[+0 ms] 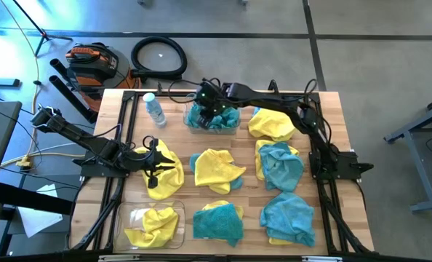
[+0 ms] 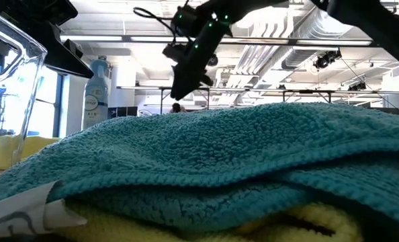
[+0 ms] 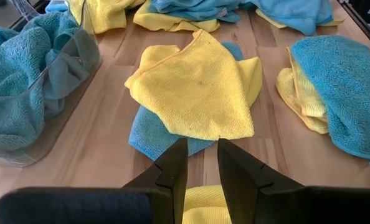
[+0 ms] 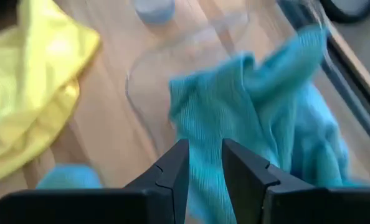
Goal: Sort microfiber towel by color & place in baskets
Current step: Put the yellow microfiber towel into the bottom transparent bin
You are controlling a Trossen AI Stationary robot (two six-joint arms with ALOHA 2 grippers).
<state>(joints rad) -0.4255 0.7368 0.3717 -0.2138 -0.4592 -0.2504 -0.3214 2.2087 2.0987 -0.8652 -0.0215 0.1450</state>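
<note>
- Right pincer hangs over the clear plastic far basket at the counter's far edge. Fingers stand a narrow gap apart with nothing between them: released. A fuzzy teal-blue towel lies bunched in that basket just below.
- Risk: the teal towel drapes toward the basket wall; if a corner hangs over the rim, it could slide out or snag on the fingers as the arm lifts. The right wrist view is blurred, so I cannot tell for certain whether it is fully inside.
- Left pincer sits low over a bright yellow fuzzy towel on the wooden counter, fingers slightly parted, apparently not gripping.
- Risk: several piles stack yellow on teal, e.g. the central yellow towel on a teal one. A deep pinch could take both colours into one basket.
- Near basket holds yellow cloth.
- Small light-blue spray bottle stands beside the far basket; a wide arm swing could tip it.
</note>
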